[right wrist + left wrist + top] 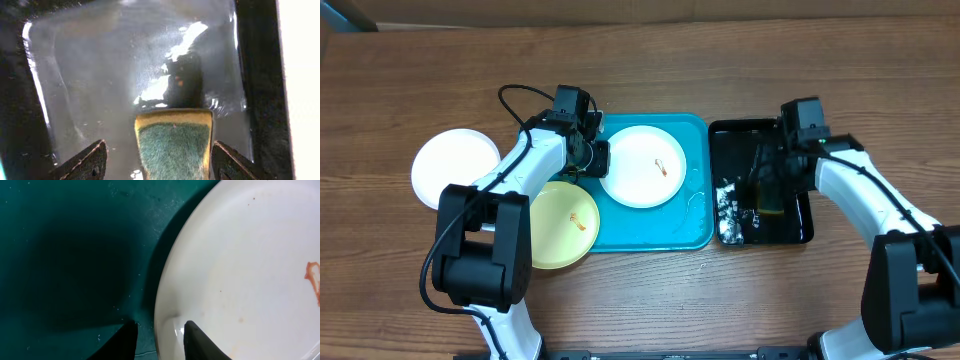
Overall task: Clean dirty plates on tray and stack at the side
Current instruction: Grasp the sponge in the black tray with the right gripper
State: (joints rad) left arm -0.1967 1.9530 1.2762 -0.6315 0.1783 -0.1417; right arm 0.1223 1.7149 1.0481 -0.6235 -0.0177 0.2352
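The turquoise tray (695,225) lies mid-table. A white plate (643,166) with a small orange smear sits on it. It fills the right of the left wrist view (240,270). My left gripper (595,153) is open at that plate's left rim, one finger over the tray and one over the plate (160,324). A pale yellow-green plate (560,225) with an orange smear lies at the tray's left edge. Another white plate (453,167) lies on the table at far left. My right gripper (772,170) is open, with a sponge between its fingers (159,145), untouched.
A glossy black tray (798,232) holding water stands right of the turquoise tray. A yellow sponge with a green scouring face (173,145) is in it. The wooden table (720,300) surrounds both trays.
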